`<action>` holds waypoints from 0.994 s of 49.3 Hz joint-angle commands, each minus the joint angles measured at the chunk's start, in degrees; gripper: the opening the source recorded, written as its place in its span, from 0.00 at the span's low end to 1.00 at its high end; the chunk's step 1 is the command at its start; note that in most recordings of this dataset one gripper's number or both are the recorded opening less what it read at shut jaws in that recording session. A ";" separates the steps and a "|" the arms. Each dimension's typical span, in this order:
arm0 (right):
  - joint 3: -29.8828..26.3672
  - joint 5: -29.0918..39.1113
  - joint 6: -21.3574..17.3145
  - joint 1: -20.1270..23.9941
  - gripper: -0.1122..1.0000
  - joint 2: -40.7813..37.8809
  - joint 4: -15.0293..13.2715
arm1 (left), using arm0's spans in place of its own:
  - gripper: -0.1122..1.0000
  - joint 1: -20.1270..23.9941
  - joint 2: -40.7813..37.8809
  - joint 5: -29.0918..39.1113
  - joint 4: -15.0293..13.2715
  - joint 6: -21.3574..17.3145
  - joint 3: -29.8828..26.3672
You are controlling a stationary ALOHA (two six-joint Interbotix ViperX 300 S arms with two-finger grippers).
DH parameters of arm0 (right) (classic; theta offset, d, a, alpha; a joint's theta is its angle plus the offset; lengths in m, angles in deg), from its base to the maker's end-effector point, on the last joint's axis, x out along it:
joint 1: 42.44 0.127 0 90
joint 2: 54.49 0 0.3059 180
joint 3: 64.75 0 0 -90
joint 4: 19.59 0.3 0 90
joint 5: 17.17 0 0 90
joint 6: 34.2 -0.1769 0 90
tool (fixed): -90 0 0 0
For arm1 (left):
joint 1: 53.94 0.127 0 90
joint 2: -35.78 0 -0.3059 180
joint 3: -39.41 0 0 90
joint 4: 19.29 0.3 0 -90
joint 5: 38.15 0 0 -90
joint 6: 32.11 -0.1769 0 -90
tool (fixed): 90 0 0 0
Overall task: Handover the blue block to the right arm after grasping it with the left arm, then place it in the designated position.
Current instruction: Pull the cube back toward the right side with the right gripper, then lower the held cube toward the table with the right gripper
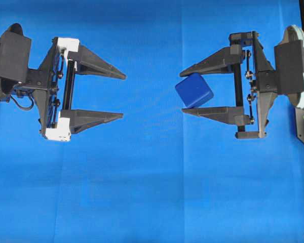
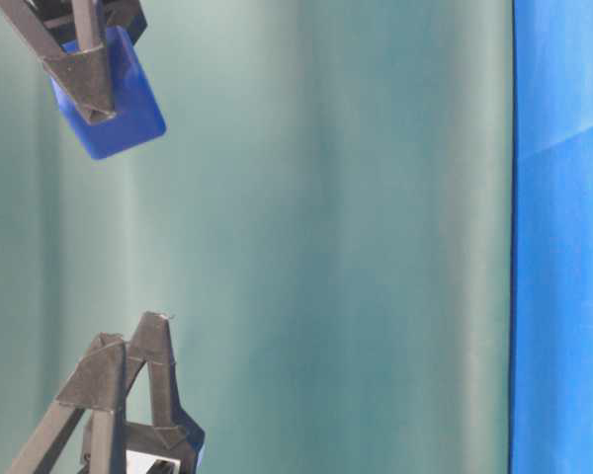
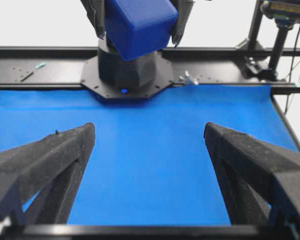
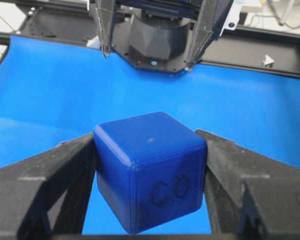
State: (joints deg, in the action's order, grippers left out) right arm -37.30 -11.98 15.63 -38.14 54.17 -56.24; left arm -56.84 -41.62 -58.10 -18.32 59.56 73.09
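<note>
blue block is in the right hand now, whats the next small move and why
Probably carry the blue block down toward the cloth for placing. The right hand is clamped on it, held above the cloth, while the left hand stands open and apart from it, so the handover looks done. The target patch isn't discernible here.

Left arm (image 1: 20, 66): black, white end pieces, 2 pointed fingers (image 1: 99, 63). Right arm (image 1: 273, 76): black frame, pale white-green pieces, visible screws.

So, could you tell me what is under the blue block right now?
Only bare blue cloth shows below the block, which hangs in the right gripper. The patch directly underneath is hidden by the block.
</note>
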 commanded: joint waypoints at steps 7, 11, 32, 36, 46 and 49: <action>-0.53 0.18 -0.26 0.44 0.58 0.70 0.26 | 0.94 0.00 0.88 -0.35 0.18 -0.09 -0.62; -0.62 1.41 -0.35 0.88 0.58 0.70 0.26 | 0.94 0.00 0.88 -0.35 0.09 -0.09 -0.70; -0.88 15.56 -2.99 4.92 0.58 -0.09 2.02 | 0.94 0.00 0.88 -0.35 0.18 -0.09 -0.70; -0.88 18.19 -2.99 5.71 0.58 -0.09 3.25 | 0.94 0.00 0.88 -0.35 0.18 -0.09 -0.70; -0.79 20.92 -2.99 6.42 0.58 -0.09 4.13 | 0.94 0.00 0.88 -0.35 0.18 -0.09 -0.79; -0.79 20.92 -2.81 6.42 0.58 -0.09 4.13 | 0.94 0.00 0.88 -0.35 0.18 -0.09 -0.79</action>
State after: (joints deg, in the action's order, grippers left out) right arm -37.30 8.93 12.73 -31.90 53.90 -52.19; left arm -56.84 -41.62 -58.10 -18.32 59.56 73.09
